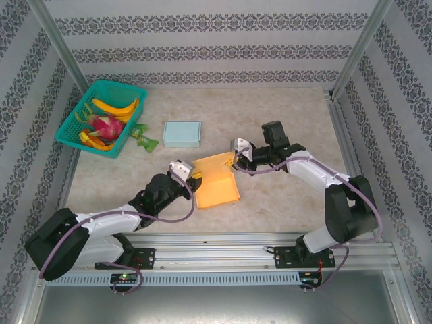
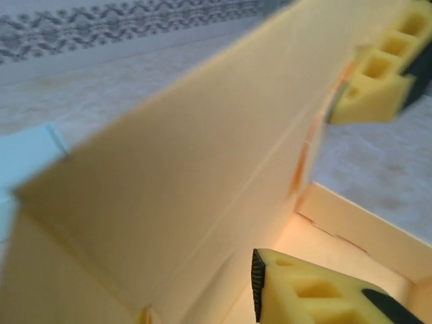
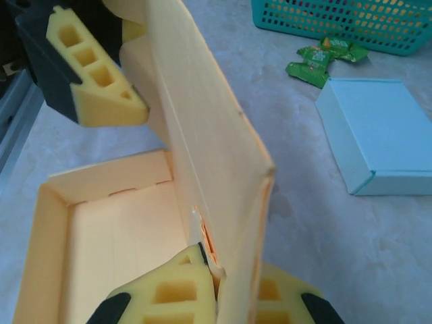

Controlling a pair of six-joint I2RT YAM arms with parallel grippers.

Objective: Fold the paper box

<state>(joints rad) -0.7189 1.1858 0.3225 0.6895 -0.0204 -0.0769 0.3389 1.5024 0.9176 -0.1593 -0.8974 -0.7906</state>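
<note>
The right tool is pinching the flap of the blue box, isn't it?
No. The right tool is pinching the raised flap of the yellow box, not the blue one, as the right wrist view shows. The blue box lies apart, untouched.

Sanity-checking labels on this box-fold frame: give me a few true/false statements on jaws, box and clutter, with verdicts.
1. The right gripper has its jaws shut on the upright flap of the yellow box. True.
2. The left gripper has its jaws clamped shut. False: they stand apart.
3. The light blue box lies inside the basket. False: it lies on the table, apart from the basket.
4. Bananas lie in the basket. True.
5. The green packets lie on the yellow box. False: they lie on the table beside the basket.
</note>
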